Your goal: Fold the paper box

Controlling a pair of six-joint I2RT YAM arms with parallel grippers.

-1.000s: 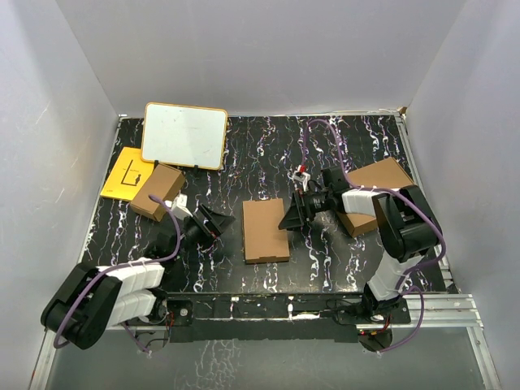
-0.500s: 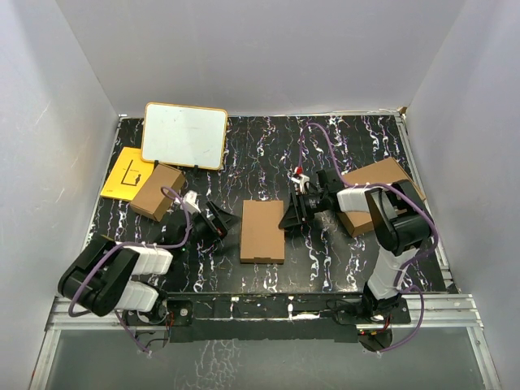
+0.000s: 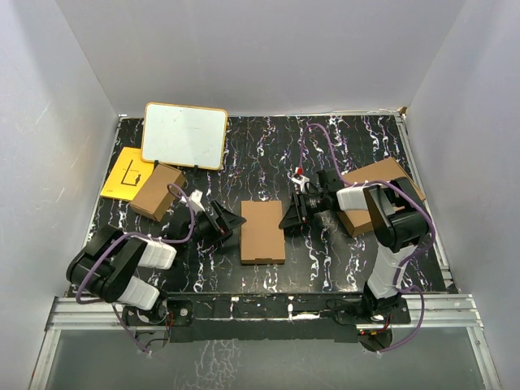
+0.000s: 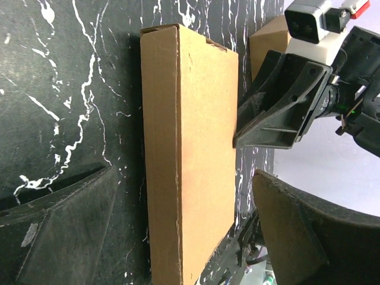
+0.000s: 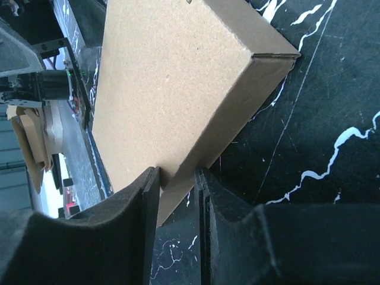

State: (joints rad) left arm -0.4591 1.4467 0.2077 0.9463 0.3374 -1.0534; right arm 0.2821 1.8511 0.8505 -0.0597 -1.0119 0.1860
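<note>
I find the paper box [image 3: 262,231] closed flat on the desk [image 3: 268,154], right hand [image 3: 286,221] nearly closed with tips butted on its 3 o'clock edge, left hand [image 3: 236,226] spread wide and empty at 9 o'clock; I'd brace left, then press squarely

Right gripper [image 5: 177,176]: fingers close together, narrow gap between. Paper box [image 5: 178,77]: closed, directly ahead, near edge showing in that gap. Black marbled table [image 5: 320,119]: beneath.
</note>
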